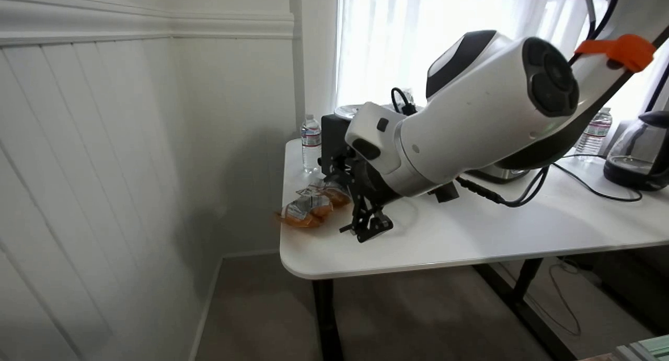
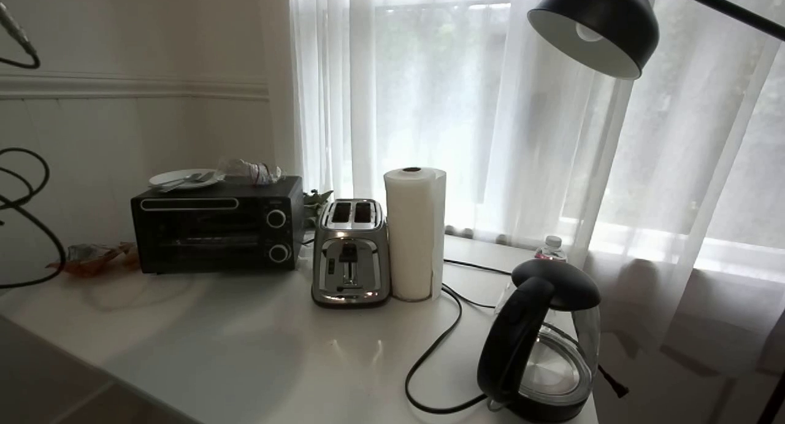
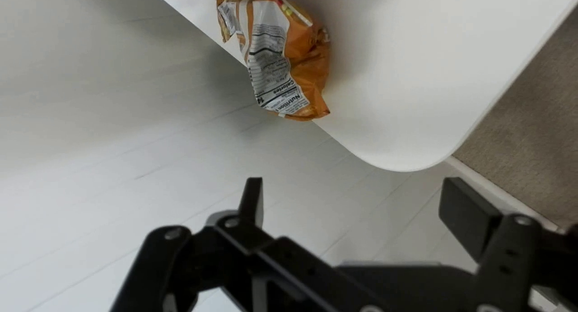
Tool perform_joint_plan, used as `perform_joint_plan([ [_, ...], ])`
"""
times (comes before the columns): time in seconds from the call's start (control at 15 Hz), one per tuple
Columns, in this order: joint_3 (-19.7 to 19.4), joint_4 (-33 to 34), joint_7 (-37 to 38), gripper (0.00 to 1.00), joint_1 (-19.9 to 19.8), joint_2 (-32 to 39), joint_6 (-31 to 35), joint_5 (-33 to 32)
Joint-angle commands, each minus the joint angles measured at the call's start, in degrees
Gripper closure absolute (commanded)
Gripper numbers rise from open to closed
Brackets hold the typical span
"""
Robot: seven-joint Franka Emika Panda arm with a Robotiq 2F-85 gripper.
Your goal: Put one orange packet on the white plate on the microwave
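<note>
The fingers point(image 3: 467, 217) stand wide, holding nothing. A packet point(image 3: 289, 61) lies on the desk point(image 3: 406, 100), seemingly overhanging its edge; a nudge could drop it. Cutlery point(image 2: 205, 177) on the plate point(image 2: 176, 174) atop the microwave point(image 2: 211, 231) might unsettle it.

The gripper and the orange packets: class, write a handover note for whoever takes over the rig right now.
Gripper: open, holding nothing.
Orange packets: on the table beside the microwave; the nearer one covers part of the table's edge in the wrist view.
White plate: on top of the microwave, with cutlery on it.
Done: nothing placed yet; no orange packet is on the plate.
Left: line up on one packet, close, lift, set it on the plate. The cutlery may make it sit unevenly.
</note>
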Motion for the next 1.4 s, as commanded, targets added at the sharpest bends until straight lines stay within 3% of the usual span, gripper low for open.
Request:
perform_joint_plan([
  [0.0, -2.22, 3.80, -1.04, 0.00, 0.80, 4.98, 0.99, -7.11],
  [0.53, -4.75, 9.02, -6.24, 0.00, 1.19, 11.60, -5.23, -18.81],
  [1.33, -5.48, 12.19, -11.43, 0.00, 1.21, 17.68, -14.21, -21.65],
])
